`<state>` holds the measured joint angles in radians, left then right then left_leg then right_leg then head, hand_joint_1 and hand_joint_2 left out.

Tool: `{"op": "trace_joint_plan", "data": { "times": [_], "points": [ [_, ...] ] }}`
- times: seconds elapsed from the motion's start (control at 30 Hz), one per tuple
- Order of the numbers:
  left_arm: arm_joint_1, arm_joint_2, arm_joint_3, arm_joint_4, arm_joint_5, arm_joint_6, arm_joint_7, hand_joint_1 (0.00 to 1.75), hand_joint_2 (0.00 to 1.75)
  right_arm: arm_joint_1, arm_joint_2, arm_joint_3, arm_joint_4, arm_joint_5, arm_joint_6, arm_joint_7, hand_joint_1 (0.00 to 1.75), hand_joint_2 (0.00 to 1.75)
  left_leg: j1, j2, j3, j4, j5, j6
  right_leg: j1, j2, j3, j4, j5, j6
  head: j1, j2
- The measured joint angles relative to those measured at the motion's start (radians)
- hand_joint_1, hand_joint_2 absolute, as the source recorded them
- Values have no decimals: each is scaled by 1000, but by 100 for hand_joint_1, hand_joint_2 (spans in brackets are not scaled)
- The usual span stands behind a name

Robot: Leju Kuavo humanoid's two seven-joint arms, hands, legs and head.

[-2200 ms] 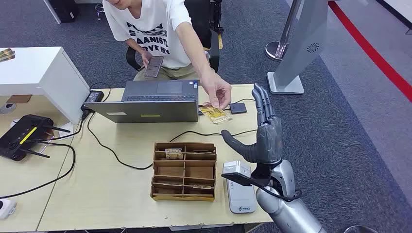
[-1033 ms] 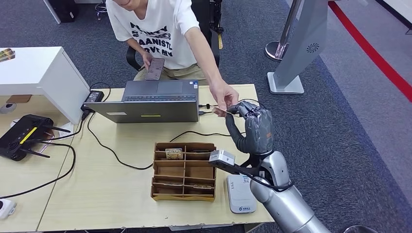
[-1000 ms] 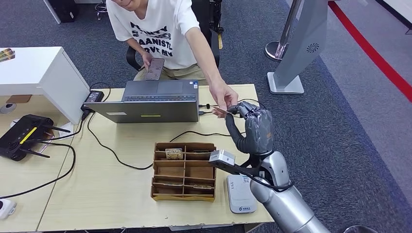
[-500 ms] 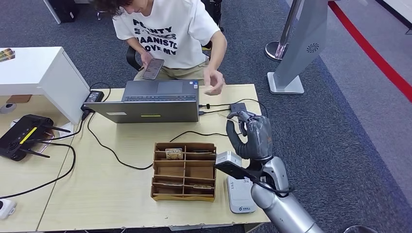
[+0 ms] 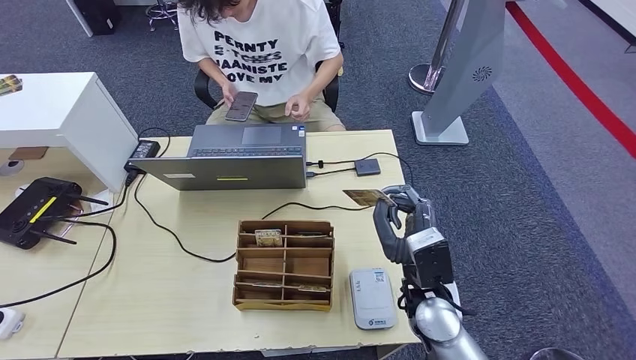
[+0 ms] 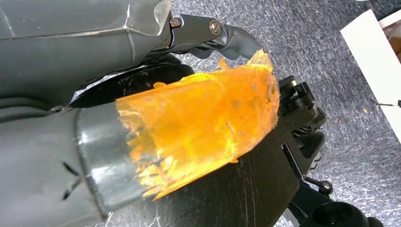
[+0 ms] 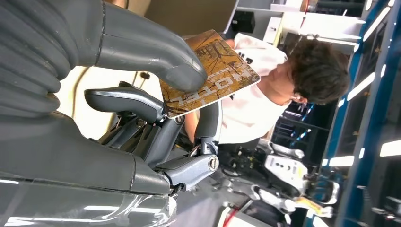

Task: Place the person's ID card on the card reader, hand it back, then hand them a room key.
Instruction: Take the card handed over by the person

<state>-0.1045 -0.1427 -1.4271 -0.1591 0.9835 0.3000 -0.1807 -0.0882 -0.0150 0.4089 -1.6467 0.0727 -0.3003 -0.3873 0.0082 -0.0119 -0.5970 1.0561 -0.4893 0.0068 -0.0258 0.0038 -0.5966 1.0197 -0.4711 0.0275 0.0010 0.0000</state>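
From the head view, my right hand (image 5: 401,217) is raised over the right end of the wooden table (image 5: 187,300), pinching the ID card (image 5: 364,197) by one short end. The card lies nearly flat, its long axis running leftward from my fingers toward the laptop (image 5: 232,166). The white card reader (image 5: 371,298) lies flat on the table below my wrist, just right of the cardboard organiser (image 5: 284,264). The person (image 5: 262,52) sits behind the laptop, holding a phone (image 5: 241,106).

In the left wrist view, my left hand (image 6: 142,118) hangs over grey carpet, its thumb wrapped in orange tape; I cannot tell how far it is open.

In the right wrist view, my thumb (image 7: 151,49) presses the card (image 7: 213,75) against a finger, the free end pointing toward the person.
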Motion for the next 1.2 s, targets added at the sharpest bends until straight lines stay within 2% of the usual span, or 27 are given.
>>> {"op": "trace_joint_plan", "data": {
  "times": [0.27,0.63,1.03,1.2],
  "points": [
    [3,0,7,0,15,12,-4,0,0,136,-9,-91,-42,-61,21,-2,175,175,0,0,0,0,0,0,0,0,0,0,0,0,0,0],
    [3,0,7,0,19,15,-5,0,0,166,-14,-120,-57,-55,23,18,175,175,0,0,0,0,0,0,0,0,0,0,0,0,0,0],
    [4,-5,26,0,35,33,-11,0,0,239,-83,-163,-15,81,-4,145,175,175,0,0,-1,0,-1,1,0,0,0,0,0,0,0,0],
    [9,-28,32,0,35,115,-39,0,0,296,-101,-150,3,190,-66,174,175,175,0,-2,-1,0,-1,1,0,-2,1,0,-1,1,-1,0]
  ]
}}
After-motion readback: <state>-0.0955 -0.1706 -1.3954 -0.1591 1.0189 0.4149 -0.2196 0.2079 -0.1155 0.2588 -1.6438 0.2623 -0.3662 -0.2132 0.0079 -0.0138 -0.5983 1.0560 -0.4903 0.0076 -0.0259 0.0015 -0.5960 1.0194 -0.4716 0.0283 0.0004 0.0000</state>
